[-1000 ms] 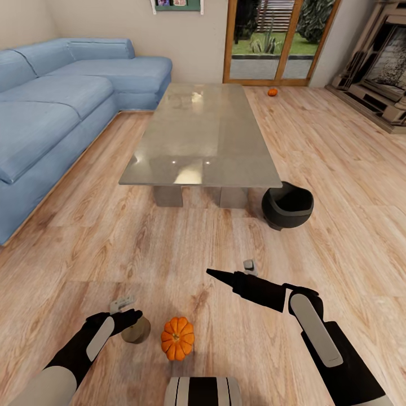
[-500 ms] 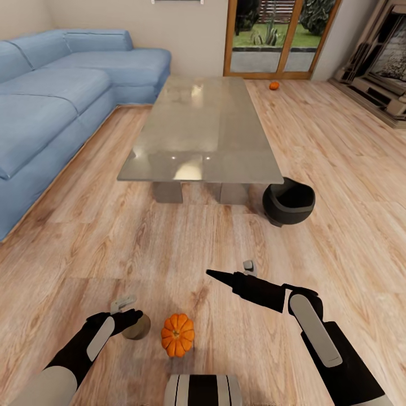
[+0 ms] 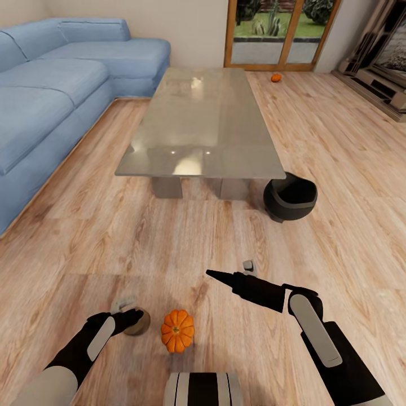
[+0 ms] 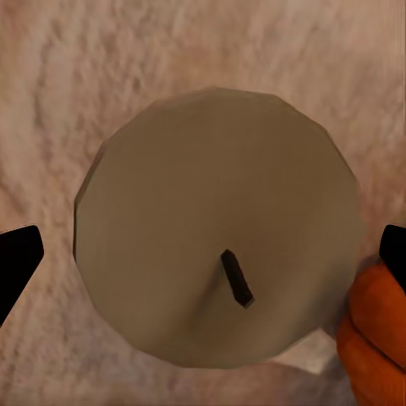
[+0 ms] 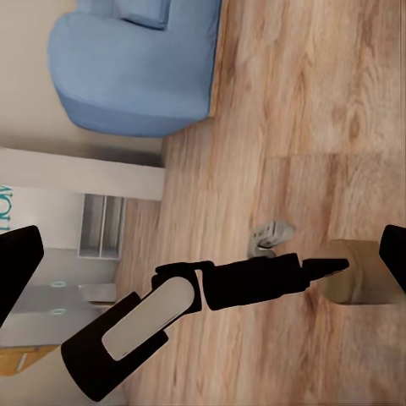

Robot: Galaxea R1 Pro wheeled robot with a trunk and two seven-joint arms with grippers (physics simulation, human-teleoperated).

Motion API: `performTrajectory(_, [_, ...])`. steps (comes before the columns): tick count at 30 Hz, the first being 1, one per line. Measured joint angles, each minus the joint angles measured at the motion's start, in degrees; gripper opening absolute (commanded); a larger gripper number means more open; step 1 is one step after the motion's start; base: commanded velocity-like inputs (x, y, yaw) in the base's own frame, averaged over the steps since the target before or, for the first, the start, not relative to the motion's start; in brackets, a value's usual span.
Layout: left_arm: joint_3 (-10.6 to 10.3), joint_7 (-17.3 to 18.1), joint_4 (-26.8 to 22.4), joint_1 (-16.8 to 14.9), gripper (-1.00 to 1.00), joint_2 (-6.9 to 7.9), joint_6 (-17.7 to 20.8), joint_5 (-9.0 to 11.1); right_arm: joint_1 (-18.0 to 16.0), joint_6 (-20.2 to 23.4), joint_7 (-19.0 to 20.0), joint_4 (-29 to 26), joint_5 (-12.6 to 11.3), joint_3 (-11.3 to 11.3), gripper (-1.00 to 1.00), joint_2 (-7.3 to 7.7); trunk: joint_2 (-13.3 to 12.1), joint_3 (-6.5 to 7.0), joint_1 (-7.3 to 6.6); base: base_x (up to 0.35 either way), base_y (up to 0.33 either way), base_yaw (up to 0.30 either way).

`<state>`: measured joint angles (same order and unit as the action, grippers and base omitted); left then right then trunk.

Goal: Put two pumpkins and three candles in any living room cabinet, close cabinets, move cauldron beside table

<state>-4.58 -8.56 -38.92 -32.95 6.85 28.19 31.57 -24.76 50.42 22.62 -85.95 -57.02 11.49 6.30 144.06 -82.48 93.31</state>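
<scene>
Table [image 3: 200, 121]: grey glass top, the landmark for all entries below.

Cauldron [image 3: 290, 198]: black pot on the floor, touching or just beside the table's near right corner. That part of the task looks met already.

Pumpkin [image 3: 177, 330]: on the floor well in front of the table, close to the robot's base.

Second pumpkin [image 3: 276, 78]: on the floor beyond the table's far right corner, near the glass door [image 3: 270, 34].

Candle [image 3: 137, 321]: tan stub on the floor well in front of the table, just beside the near pumpkin. The left wrist view looks straight down on its flat top and dark wick [image 4: 237, 277].

Left gripper [image 3: 127, 311]: poised over the candle, fingers spread wide to either side and apart from it, nothing held.

Right gripper [image 3: 217, 274]: hangs in front of the table, spread wide and empty.

Sofa [image 3: 51, 96]: blue, left of the table.

Step in hand, by judgement: picking up the candle. The next move calls for lowering the left gripper around the candle and closing on its sides, without nudging the pumpkin.
</scene>
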Motion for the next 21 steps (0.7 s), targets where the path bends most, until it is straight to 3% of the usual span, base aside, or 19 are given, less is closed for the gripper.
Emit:
performTrajectory(5, [0.0, 0.0, 0.0, 0.0, 1.00, -0.04, 0.0, 0.1, 0.0, 0.0, -0.1, 0.0, 0.0, 0.0, 1.00, 0.00, 0.1, -1.11, 0.13, 0.000, 0.000, 0.000])
performTrajectory(21, [0.0, 0.0, 0.0, 0.0, 1.00, -0.07, 0.0, 0.1, 0.0, 0.0, -0.2, 0.1, 0.0, 0.0, 1.00, -0.08, 0.1, -1.12, 0.13, 0.000, 0.000, 0.000])
